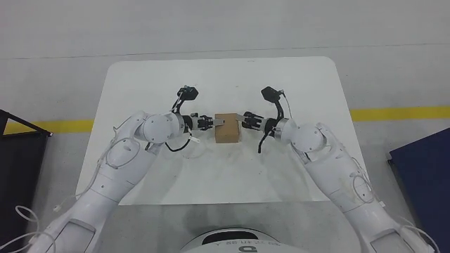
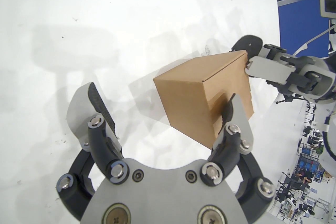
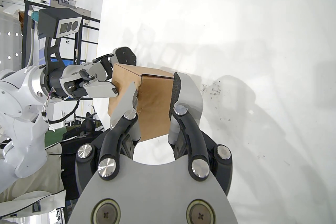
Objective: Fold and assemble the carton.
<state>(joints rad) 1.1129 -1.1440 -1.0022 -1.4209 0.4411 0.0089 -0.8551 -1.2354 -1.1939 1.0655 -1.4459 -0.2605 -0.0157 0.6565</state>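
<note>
Carton: a plain brown cardboard carton (image 1: 228, 128), folded up into a closed box, with a seam line running along its top face and a tuck flap showing on the end that faces the left arm; the edges at the other end look slightly crumpled.
Carton position: near the middle of the bench, between the two grippers, its long faces running from one arm toward the other.
Left gripper: the left gripper (image 2: 162, 95) is spread wide; one finger (image 2: 236, 114) touches the flap end of the carton, and the other hangs apart from it over bare bench.
Right gripper: the right gripper (image 3: 155, 84) clasps the opposite end, one finger on each side of that end face.
Bench: white bench (image 1: 140, 98) with rounded corners, its top marked by small dark scuffs (image 3: 214, 89) close to the carton.
Floor: grey floor, with a yellow line (image 1: 401, 113) crossing behind the bench.
Room: a blue panel (image 2: 299, 25) beyond the right arm, a black frame (image 1: 17, 140) on the floor past the left arm, and desks and chairs farther back, too small to make out.
</note>
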